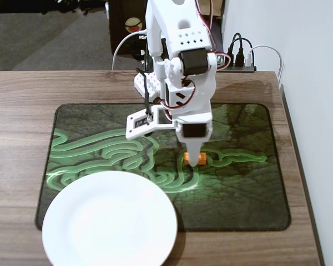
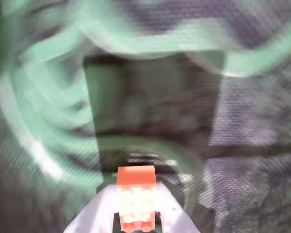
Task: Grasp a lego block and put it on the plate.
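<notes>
Gripper (image 1: 195, 160) seemingly clamping orange studded lego block (image 2: 136, 198).

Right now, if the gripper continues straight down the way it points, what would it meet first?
The gripper points down at the lego block, already between its fingers in the wrist view; beneath lies the mat. Whether it is gripped is unclear.

In the fixed view the mat (image 1: 250, 199) lies on the middle of the table (image 1: 22, 100), and the plate (image 1: 110, 220) sits at the mat's seven o'clock corner, overhanging onto the table. The lego block (image 1: 195, 159) lies on the mat at about two o'clock from the plate, well apart from it, with the gripper (image 1: 195, 160) directly over it. The arm's base stands at twelve o'clock, at the mat's far edge.
</notes>
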Controlling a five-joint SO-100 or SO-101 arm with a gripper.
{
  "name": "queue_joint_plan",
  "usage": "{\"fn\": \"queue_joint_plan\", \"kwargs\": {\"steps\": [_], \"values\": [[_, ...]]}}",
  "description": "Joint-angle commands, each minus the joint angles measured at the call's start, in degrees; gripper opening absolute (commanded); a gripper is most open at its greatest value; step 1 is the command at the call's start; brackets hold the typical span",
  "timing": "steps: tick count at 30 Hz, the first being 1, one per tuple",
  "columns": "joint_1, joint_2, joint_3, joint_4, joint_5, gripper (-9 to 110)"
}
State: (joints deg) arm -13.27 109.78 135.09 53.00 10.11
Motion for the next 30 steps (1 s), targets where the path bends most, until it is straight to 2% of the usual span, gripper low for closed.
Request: {"fn": "queue_joint_plan", "kwargs": {"steps": [1, 22, 30], "values": [[0.4, 2.1, -3.3, 0.2, -6.8, 8], [2.6, 6.6, -11.1, 2.0, -55.5, 8], [6.7, 9.0, -12.0, 3.3, -66.3, 8]]}}
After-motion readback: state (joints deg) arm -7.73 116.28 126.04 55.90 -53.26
